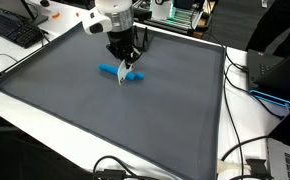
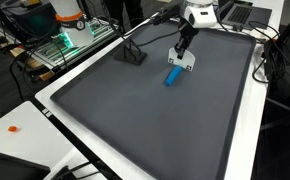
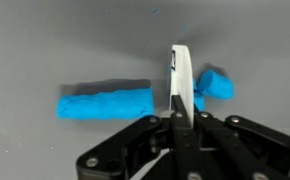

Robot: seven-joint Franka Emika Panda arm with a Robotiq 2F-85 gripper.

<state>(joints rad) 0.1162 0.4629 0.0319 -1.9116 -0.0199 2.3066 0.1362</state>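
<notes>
Where the wrist view looks straight down, entries run from the gripper outward.

1. Gripper (image 3: 175, 122): closed on a white blade (image 3: 181, 72), pinched by its flat faces. The blade is held on edge and upright, probably so that its thin edge meets the work beneath it.
2. Long blue roll (image 3: 105, 102): soft-looking and lumpy, lying flat just to one side of the blade. The blade does not touch it.
3. Two small blue pieces (image 3: 215, 85): lie on the blade's other side, close against it. The blade stands in the gap between the roll and the small pieces, across the line of the roll, which reads as a cutting stance.
4. Grey mat (image 1: 185, 110): carries all three blue pieces near its far middle. It likely serves as a plain, even work surface.
5. Desk (image 1: 45, 125): its white rim frames the mat.
6. Containers: none shows in any view. The blue pieces lie loose on the mat, inside nothing.
7. Both exterior views confirm the gripper (image 1: 123, 58) (image 2: 182, 52) poised at the roll's end.
8. Background, in an exterior view: a keyboard (image 1: 15, 30) beyond the mat's corner and cables (image 1: 247, 85) trailing along the edge. In an exterior view, a small black stand (image 2: 133, 55) sits on the mat, well apart from the roll.
</notes>
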